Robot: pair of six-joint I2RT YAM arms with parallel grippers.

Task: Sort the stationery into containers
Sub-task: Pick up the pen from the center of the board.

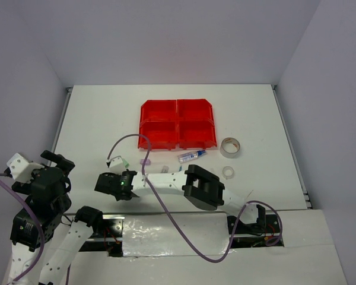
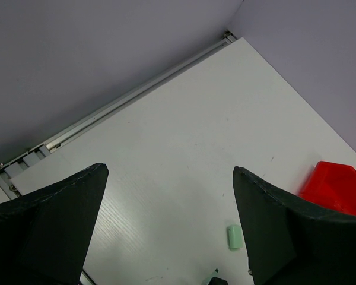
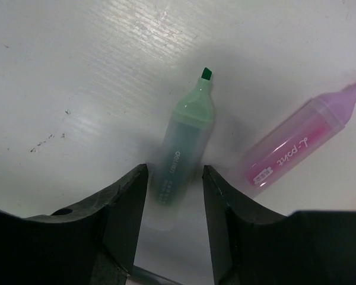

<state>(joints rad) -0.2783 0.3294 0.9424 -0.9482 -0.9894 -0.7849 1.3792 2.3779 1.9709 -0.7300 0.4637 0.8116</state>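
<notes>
The four joined red bins [image 1: 178, 124] sit at mid-table; one corner shows in the left wrist view [image 2: 338, 187]. My right gripper [image 1: 111, 184] reaches left and low over the table. In its wrist view the gripper [image 3: 175, 169] is open, its jaws close on either side of an uncapped green highlighter [image 3: 184, 142] lying flat. A pink highlighter [image 3: 299, 142] lies just to the right. My left gripper [image 1: 54, 160] is raised at the far left, wide open and empty [image 2: 169, 172]. A green highlighter cap lies on the table.
A purple highlighter cap, a blue-capped glue tube [image 1: 191, 156] and two clear tape rolls [image 1: 230, 146] [image 1: 228, 172] lie in front of the bins. A purple cable [image 1: 130, 138] loops over the table near the right gripper. A metal rail [image 2: 136, 95] edges the table's left side.
</notes>
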